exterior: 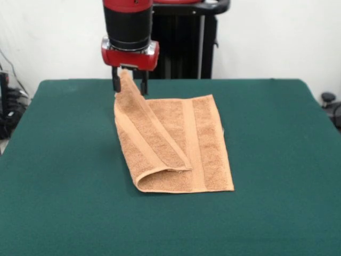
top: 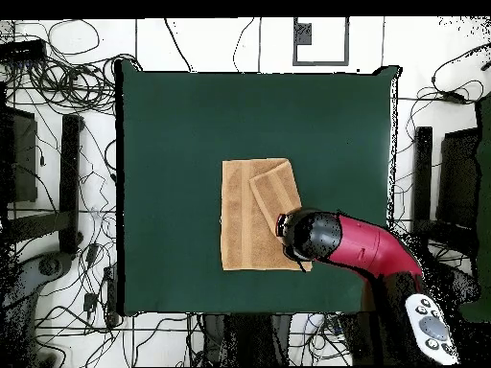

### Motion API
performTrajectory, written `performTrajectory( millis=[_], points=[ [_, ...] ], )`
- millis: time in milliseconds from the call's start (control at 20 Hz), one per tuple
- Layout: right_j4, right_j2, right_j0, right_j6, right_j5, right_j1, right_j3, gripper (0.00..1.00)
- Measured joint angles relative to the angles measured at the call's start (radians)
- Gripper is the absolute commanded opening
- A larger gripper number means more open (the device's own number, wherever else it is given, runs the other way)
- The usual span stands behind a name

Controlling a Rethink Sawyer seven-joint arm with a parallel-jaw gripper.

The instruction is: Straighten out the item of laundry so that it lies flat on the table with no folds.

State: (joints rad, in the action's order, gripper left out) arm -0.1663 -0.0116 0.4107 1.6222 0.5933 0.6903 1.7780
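The Sawyer arm (exterior: pixel 128 24) above the green table (exterior: pixel 277 160) has a glossy black cylindrical wrist topped by a red band and ending in a red collar with silver corners. The gripper (exterior: pixel 129 84) beneath has two slim black fingers (exterior: pixel 115 81). From overhead, the arm's (top: pixel 369 244) shell is rounded and crimson.

Table (exterior: pixel 277 160) bare all round towel (exterior: pixel 176 149); arm (top: pixel 355 241) overhangs one corner
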Motion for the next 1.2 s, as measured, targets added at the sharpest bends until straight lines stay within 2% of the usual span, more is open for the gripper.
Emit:
performTrajectory(
  millis=[550,1200],
  points=[
    [-0.04,-0.126,0.088,0.0,0.083,0.004,0.002,1.0],
    [-0.136,-0.27,0.163,-0.001,0.183,0.031,0.002,1.0]
  ],
)
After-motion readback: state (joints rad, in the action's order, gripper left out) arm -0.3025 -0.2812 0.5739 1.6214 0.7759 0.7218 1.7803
